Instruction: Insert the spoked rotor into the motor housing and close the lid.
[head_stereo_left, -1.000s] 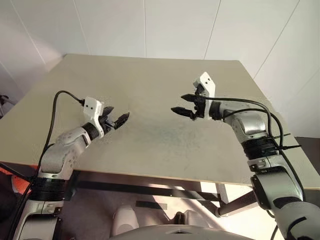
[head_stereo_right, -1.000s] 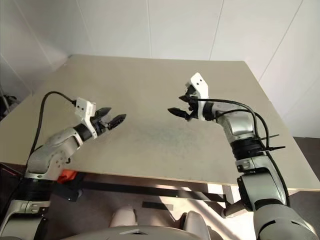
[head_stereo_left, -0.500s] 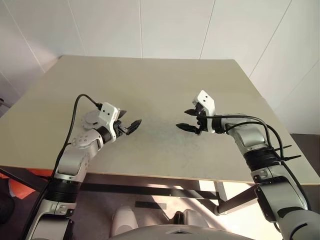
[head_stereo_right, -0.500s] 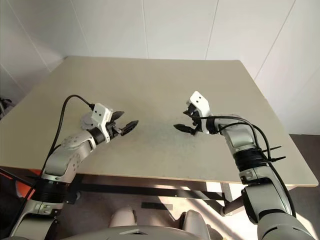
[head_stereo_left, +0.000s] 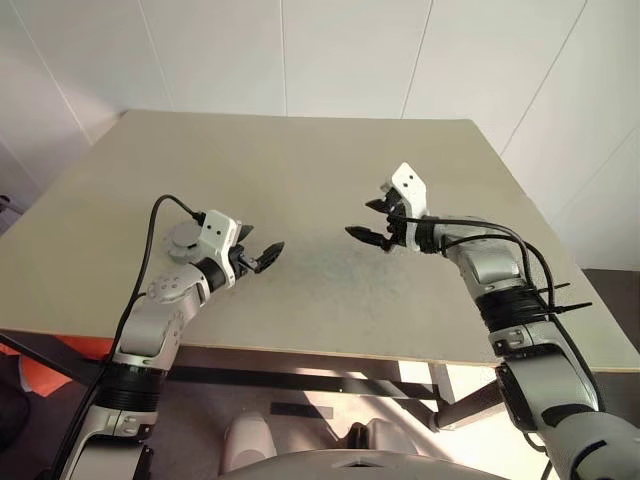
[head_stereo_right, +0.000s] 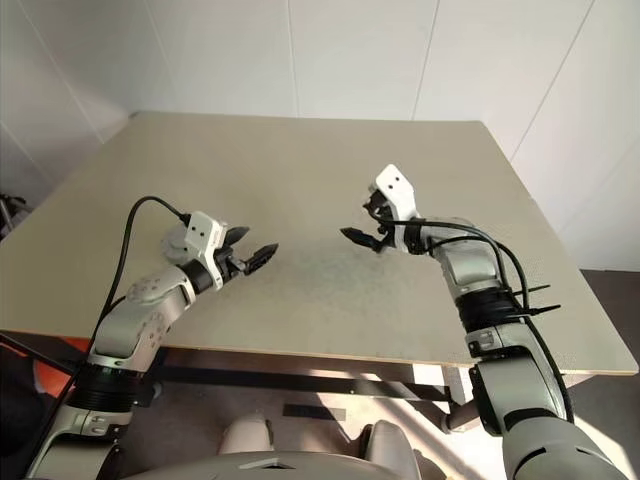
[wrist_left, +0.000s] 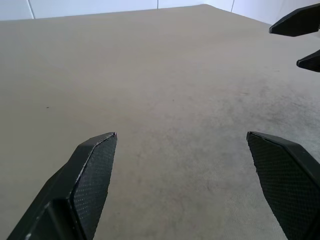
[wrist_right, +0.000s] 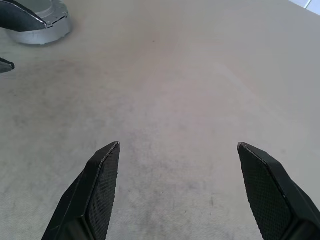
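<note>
Beige bench (head_stereo_left: 300, 150), one, spreads wide with its far and side edges well apart from both hands. Two hands hover over its middle, facing each other: left hand (head_stereo_left: 262, 254) released, right hand (head_stereo_left: 367, 220) released, neither grasping anything.

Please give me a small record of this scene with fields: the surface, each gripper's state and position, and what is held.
surface: beige table with a dark scuffed patch near its middle
left gripper: open, above the table, pointing toward the scuffed patch
right gripper: open, above the table, facing the left gripper
held: nothing in either gripper
between the grippers: bare tabletop, a gap separates them
</note>
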